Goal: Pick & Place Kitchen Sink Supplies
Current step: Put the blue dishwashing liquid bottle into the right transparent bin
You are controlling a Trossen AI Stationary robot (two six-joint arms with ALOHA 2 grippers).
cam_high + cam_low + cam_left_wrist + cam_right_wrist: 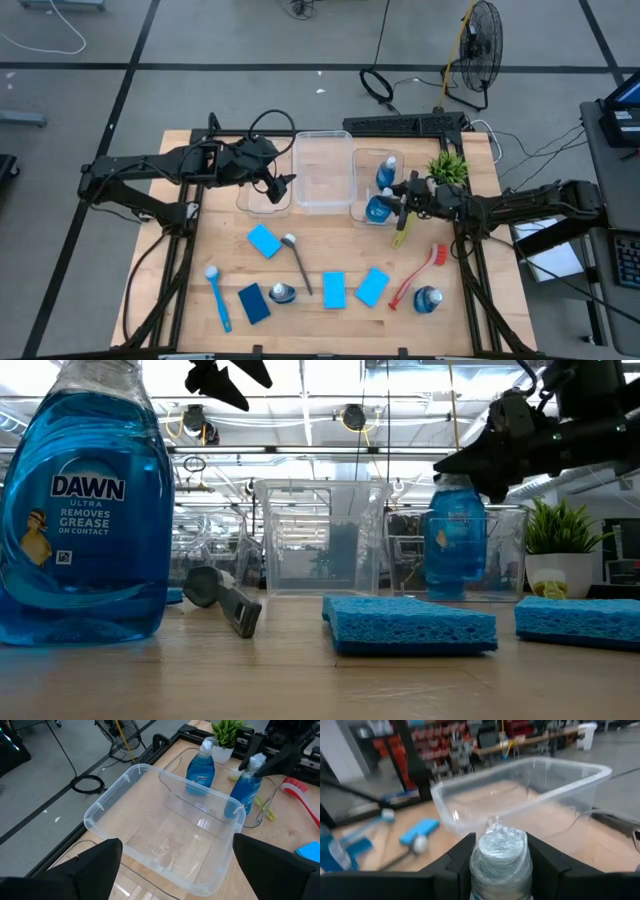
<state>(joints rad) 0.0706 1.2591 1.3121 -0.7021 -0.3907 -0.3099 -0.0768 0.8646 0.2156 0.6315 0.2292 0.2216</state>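
Sponges lie nearest us: a dark sponge (254, 303) beside a blue brush (217, 297), then three lighter sponges (334, 290) among a grey brush (298, 262), a red brush (415, 280) and two bottles standing on the counter (470, 320). Farther back, we see the right fingers (404, 197) closed around the cap of a bottle (379, 208) standing in the right bin (362, 170), with another bottle (388, 172) behind it. A yellow-green brush (401, 235) lies just beside. The left fingers (285, 187) hang spread open over the left bin.
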